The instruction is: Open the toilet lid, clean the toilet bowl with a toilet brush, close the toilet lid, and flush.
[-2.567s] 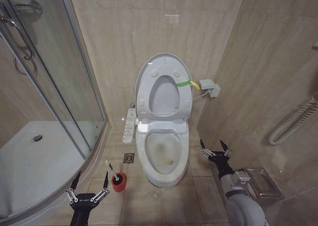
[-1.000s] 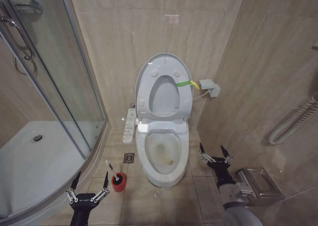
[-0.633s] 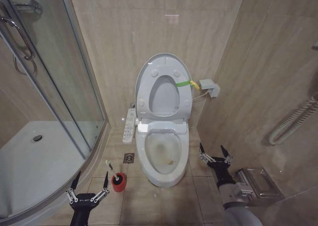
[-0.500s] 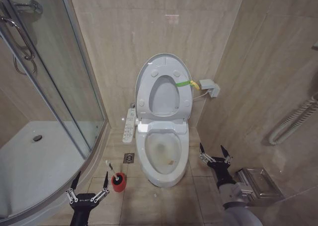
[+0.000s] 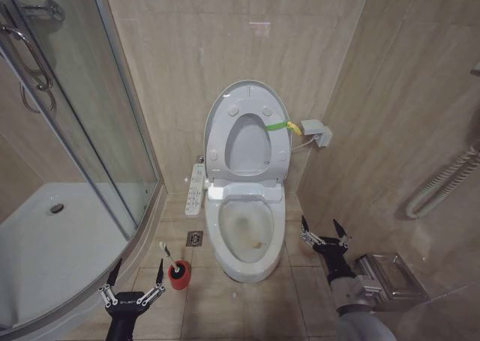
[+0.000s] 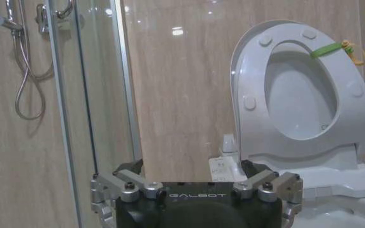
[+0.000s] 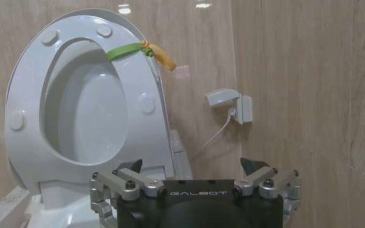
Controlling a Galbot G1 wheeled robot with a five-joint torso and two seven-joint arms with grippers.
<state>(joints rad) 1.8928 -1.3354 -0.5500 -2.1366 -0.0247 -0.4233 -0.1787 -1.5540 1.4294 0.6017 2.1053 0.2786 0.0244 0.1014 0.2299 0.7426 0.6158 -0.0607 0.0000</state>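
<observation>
A tiled bathroom, seen from my rig's head camera: the toilet lid (image 5: 247,94) stands raised against the back wall, with the ring-shaped seat (image 5: 215,142) up against it and a green-yellow strap (image 5: 278,125) looped at its right edge. Below it the toilet bowl (image 5: 247,262) lies open, its long button panel (image 5: 196,188) running along its left side.

I have the left gripper (image 5: 133,278) low at the bottom of the view, fingers spread wide and holding nothing, just beside the red cup (image 5: 179,275) on the floor. The toilet brush (image 5: 171,255) stands in that cup, its pale handle leaning toward the glass shower door (image 5: 82,131). The cup sits on the tiles to the bowl's left, near a small floor drain (image 5: 194,238).

My right gripper (image 5: 322,234) hangs over the floor just to the right of the bowl, its fingers also spread wide and empty. Behind it a metal holder (image 5: 388,275) sits at the right wall. From the right wrist camera, a white wall socket (image 7: 232,104) with a cord shows beside the raised lid.
</observation>
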